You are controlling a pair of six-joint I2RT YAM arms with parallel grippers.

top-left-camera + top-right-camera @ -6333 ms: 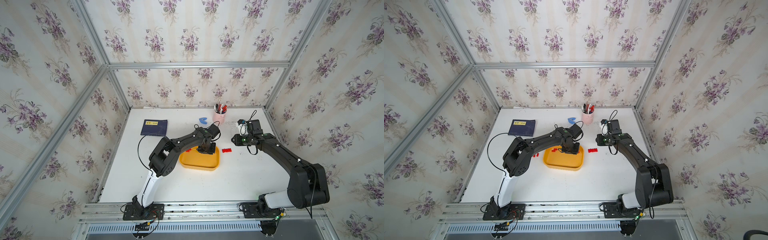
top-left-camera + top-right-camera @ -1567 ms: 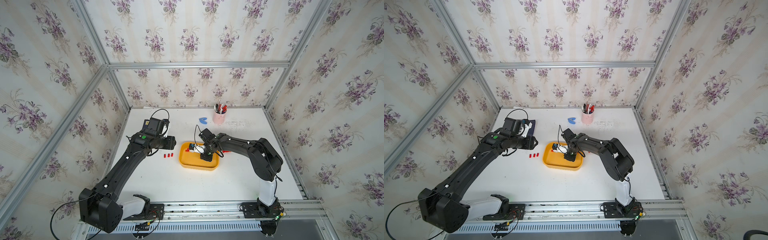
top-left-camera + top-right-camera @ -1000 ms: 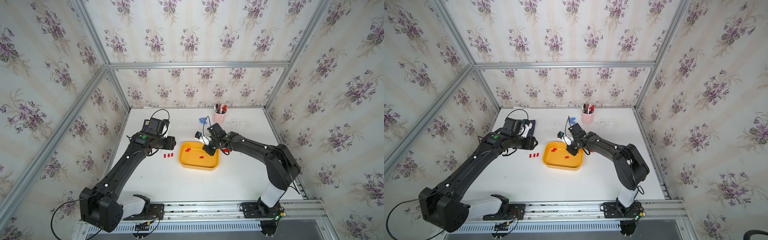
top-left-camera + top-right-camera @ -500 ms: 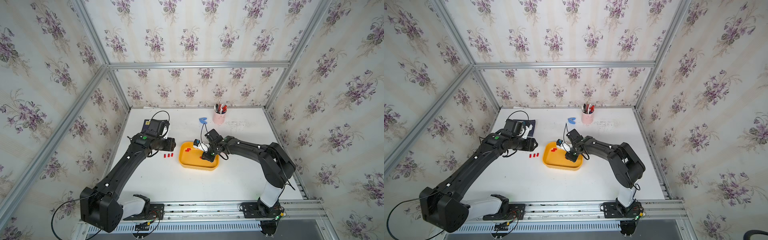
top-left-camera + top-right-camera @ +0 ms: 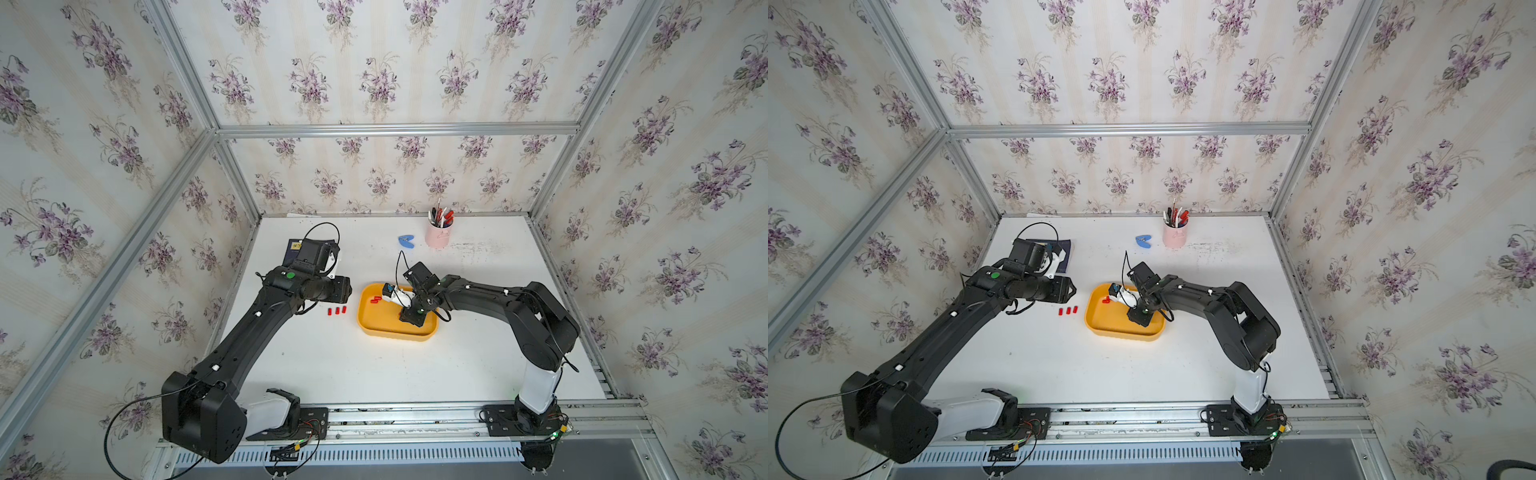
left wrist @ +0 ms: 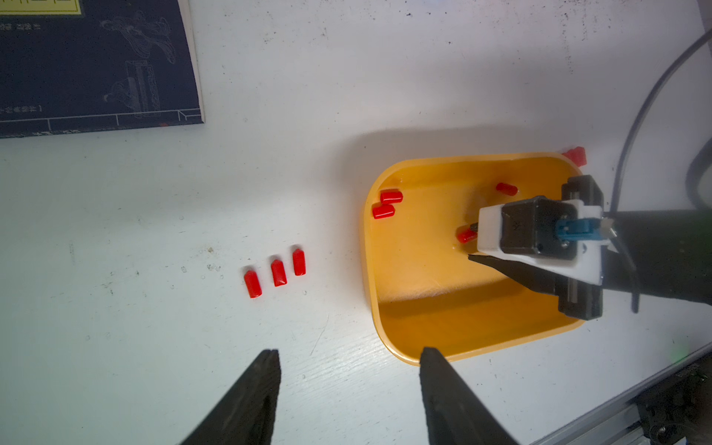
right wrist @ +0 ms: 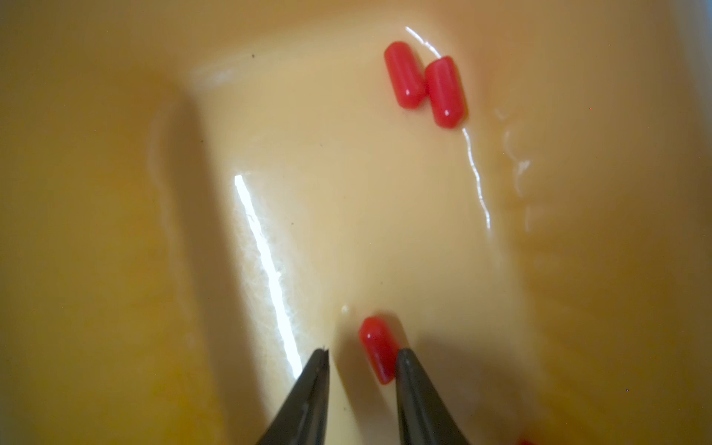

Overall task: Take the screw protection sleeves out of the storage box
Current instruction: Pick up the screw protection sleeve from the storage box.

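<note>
The yellow storage box point(image 5: 395, 336) point(image 5: 1121, 335) lies mid-table. My right gripper point(image 5: 409, 321) point(image 5: 1139, 318) point(image 7: 362, 352) reaches down inside it, open a little. One red screw protection sleeve point(image 7: 379, 354) point(image 6: 466, 235) lies on the floor of the box between its fingertips, against one of them. Two more sleeves point(image 7: 424, 84) point(image 5: 376, 299) point(image 6: 387, 204) lie together in a far corner, another point(image 6: 506, 188) near the far wall. Three sleeves point(image 5: 336, 311) point(image 5: 1068, 310) point(image 6: 275, 272) lie on the table left of the box. My left gripper point(image 5: 347, 291) point(image 6: 348, 352) hovers there, open and holding nothing.
A dark booklet point(image 6: 96, 65) lies at the back left, partly under my left arm. A pink cup of pens point(image 5: 437, 237) and a blue clip point(image 5: 406, 241) stand near the back wall. A row of red sleeves point(image 6: 576, 155) lies on the table just outside the box's far right corner.
Within the last second my right gripper came from the box's far right rim down into the box and its jaws parted. My left arm had already risen out of the box and moved to the left of it.
</note>
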